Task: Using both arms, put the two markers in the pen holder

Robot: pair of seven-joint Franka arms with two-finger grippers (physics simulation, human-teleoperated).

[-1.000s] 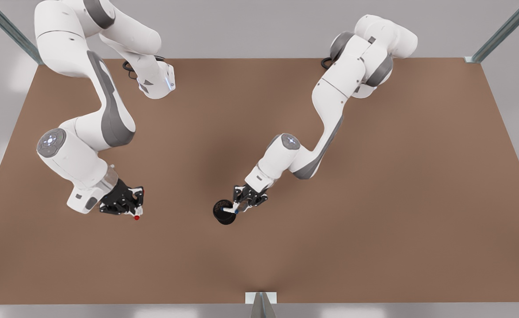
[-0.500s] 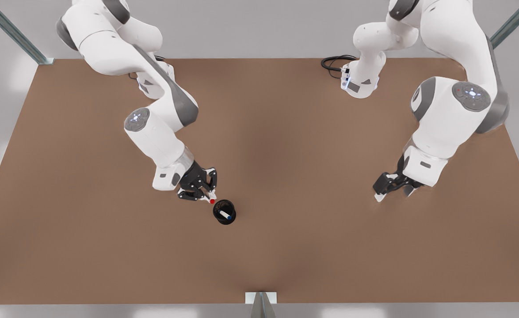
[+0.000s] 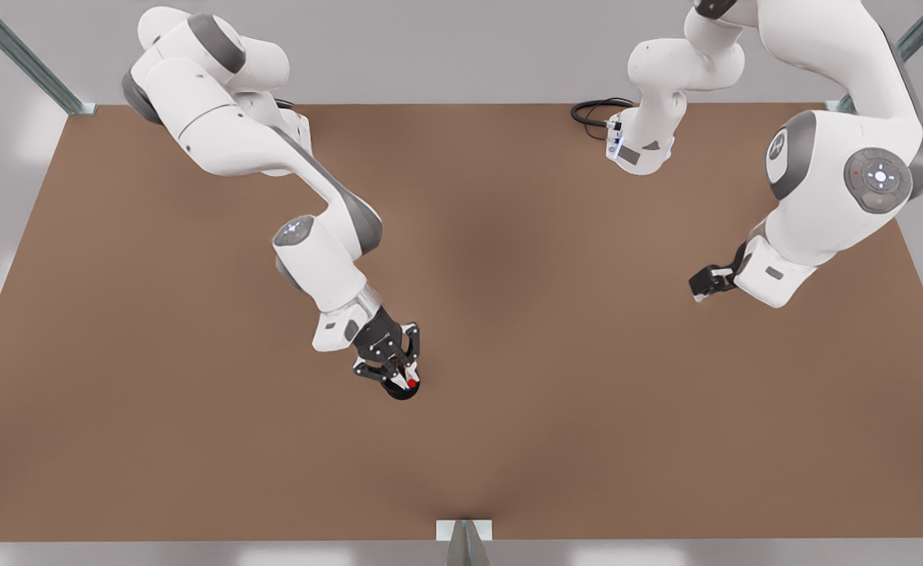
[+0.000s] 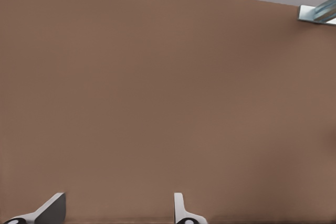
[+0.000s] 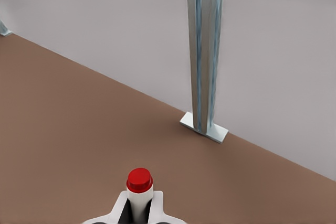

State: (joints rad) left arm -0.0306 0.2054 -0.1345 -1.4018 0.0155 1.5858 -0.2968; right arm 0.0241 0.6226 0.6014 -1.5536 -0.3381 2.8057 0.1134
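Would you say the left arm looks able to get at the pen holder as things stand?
Probably not directly: the right claw, shut on the red-capped marker, hangs right over the pen holder, covering its mouth. The left claw waits open, far off at the front view's right.

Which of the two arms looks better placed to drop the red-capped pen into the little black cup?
The right arm. Its claw grips the red-capped marker directly over the pen holder. The left claw is open, holds nothing and hangs far off toward the front view's right.
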